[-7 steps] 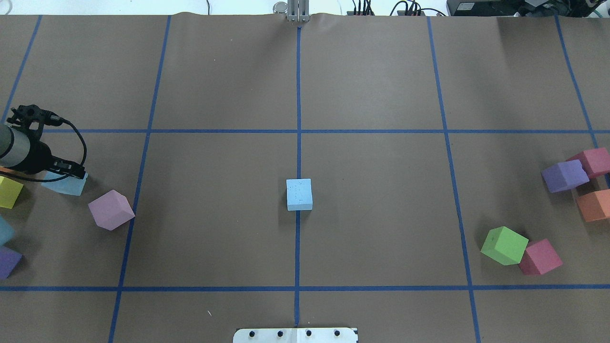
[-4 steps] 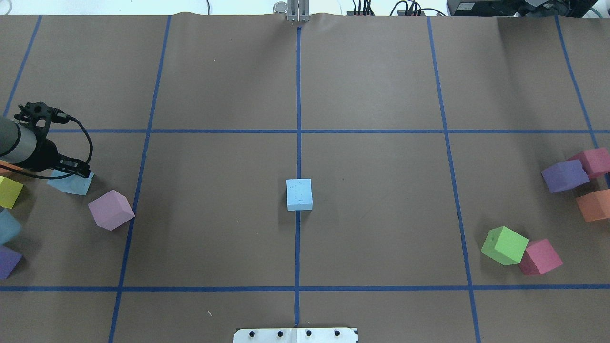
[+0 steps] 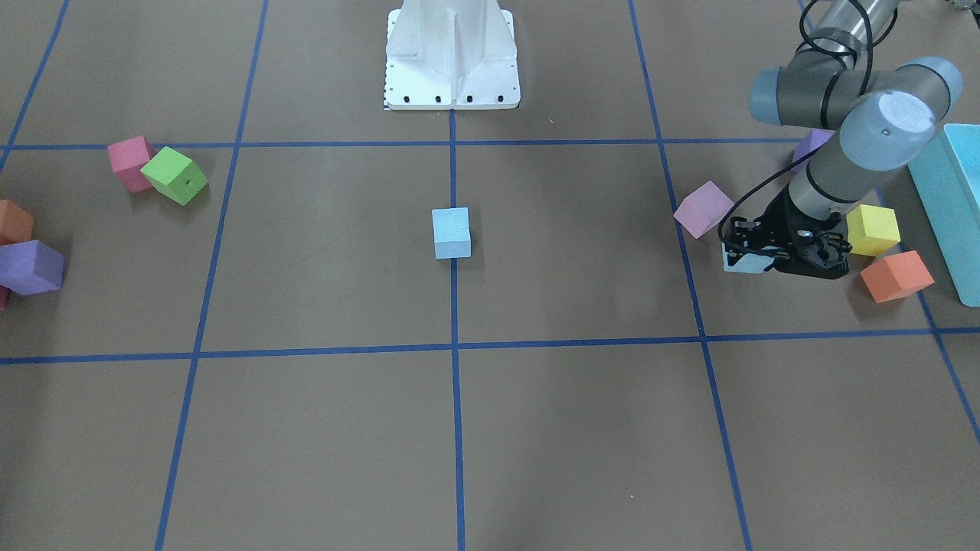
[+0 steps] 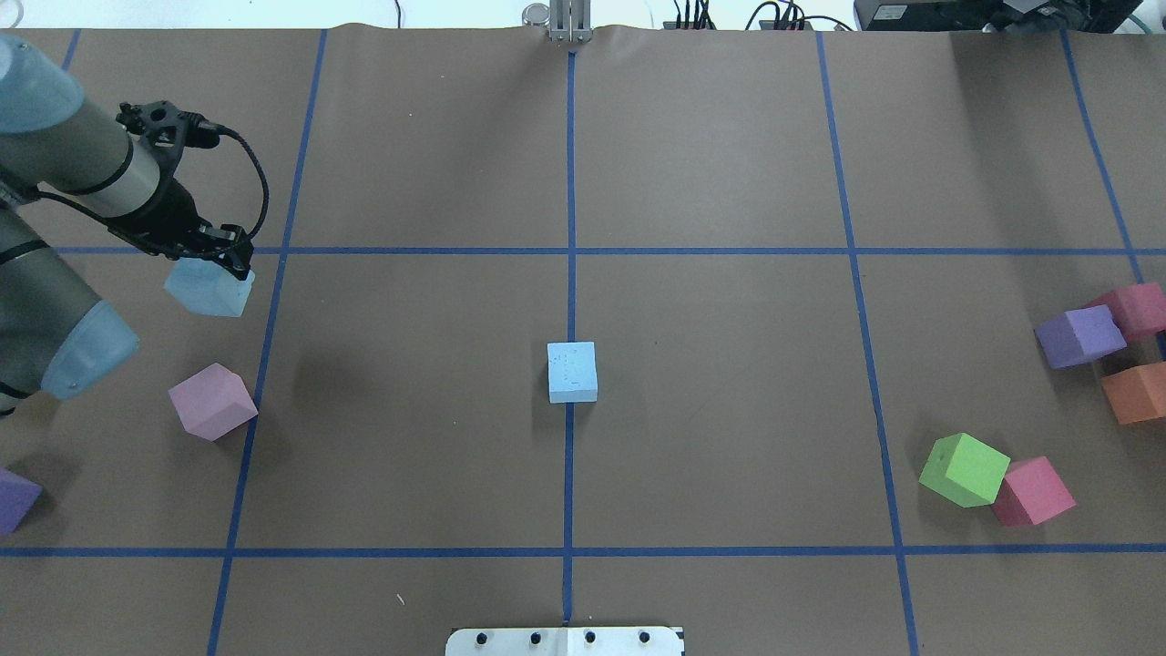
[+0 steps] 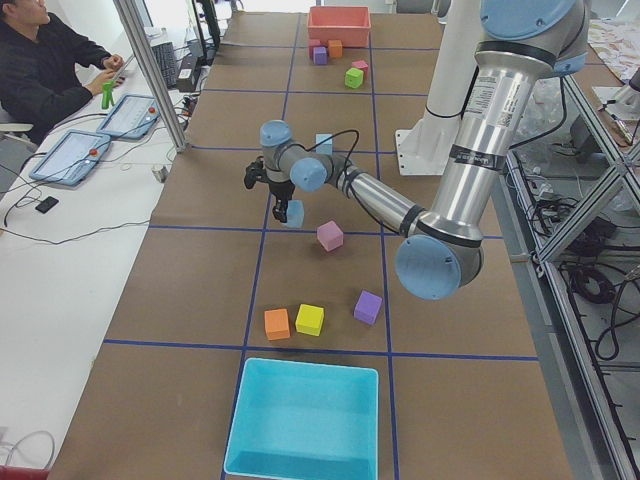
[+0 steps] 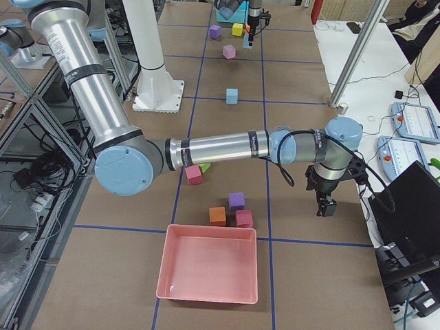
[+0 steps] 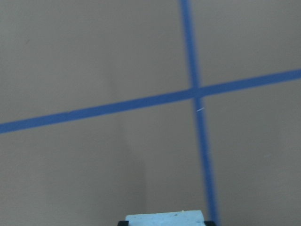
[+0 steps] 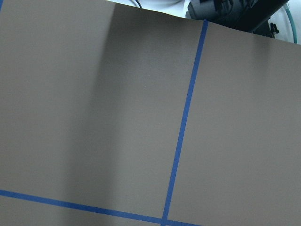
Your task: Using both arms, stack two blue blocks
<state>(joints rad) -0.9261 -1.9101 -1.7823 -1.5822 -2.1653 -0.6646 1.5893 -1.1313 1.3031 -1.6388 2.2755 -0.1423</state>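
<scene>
Overhead exterior: two blue blocks (image 4: 572, 372) (image 4: 208, 293), one in left end effector (image 4: 220, 264).

It's just looking at brown paper (image 8: 94, 117). Blue tape lines (image 8: 184, 127) are crossing near the bottom, with dark gear (image 8: 235, 14) peeking in up top.

Middle blue block (image 4: 572, 372): pale sky blue, faint dark speckles on top.
Gripped blue block (image 4: 209, 292): pale sky blue.
Left gripper (image 4: 223, 266): black.
Left arm (image 4: 82, 155): grey, light blue joint caps.
Table cover (image 4: 729, 364): brown, dark blue tape grid.
Left-edge cube (image 4: 212, 401): mauve pink.
Right-edge cubes: green cube (image 4: 964, 469), crimson cube (image 4: 1032, 491), purple cube (image 4: 1079, 336), orange cube (image 4: 1134, 393).
Box (image 5: 305, 418): turquoise.
Tray (image 6: 210, 271): salmon pink.
</scene>
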